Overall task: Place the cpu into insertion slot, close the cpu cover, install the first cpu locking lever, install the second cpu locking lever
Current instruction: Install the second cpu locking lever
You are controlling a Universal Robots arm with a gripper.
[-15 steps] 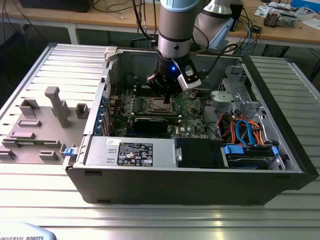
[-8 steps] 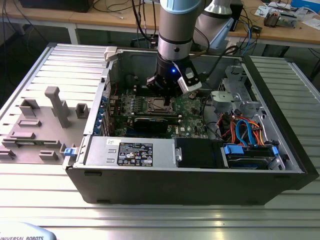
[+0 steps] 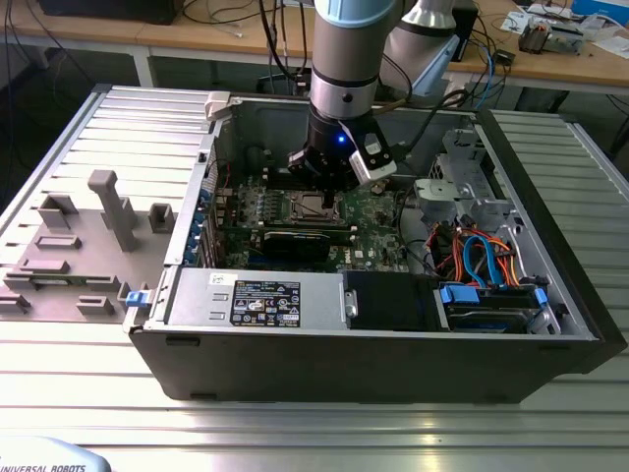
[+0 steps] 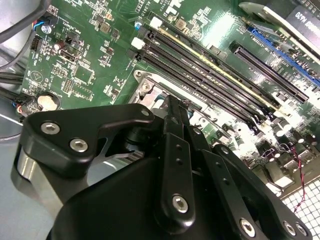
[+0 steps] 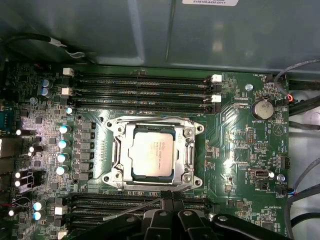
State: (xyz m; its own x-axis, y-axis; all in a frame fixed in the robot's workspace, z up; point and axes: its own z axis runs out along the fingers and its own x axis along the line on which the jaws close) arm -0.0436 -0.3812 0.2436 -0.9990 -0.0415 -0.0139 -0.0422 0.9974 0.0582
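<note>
One cpu (image 5: 150,156), one cpu cover (image 5: 189,150), eight memory slots (image 5: 140,92)

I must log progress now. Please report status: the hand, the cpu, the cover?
Hand low at socket edge, holds nothing visible. Cpu seated in insertion slot. Cpu cover down around chip. Nothing across the socket.

— What's the cpu (image 5: 151,156) made of, by the look?
— Pale brushed metal, a soft sheen. The cpu cover (image 5: 189,150) around it is brighter bare metal, smooth and reflective.
— And the board?
— The motherboard (image 5: 235,150) is glossy green, catching glare. At lower centre, the tool (image 5: 167,196) is matt black, with shiny screw heads in the second wrist view.
— The table (image 3: 314,433)?
— Ribbed, silvery metal.
</note>
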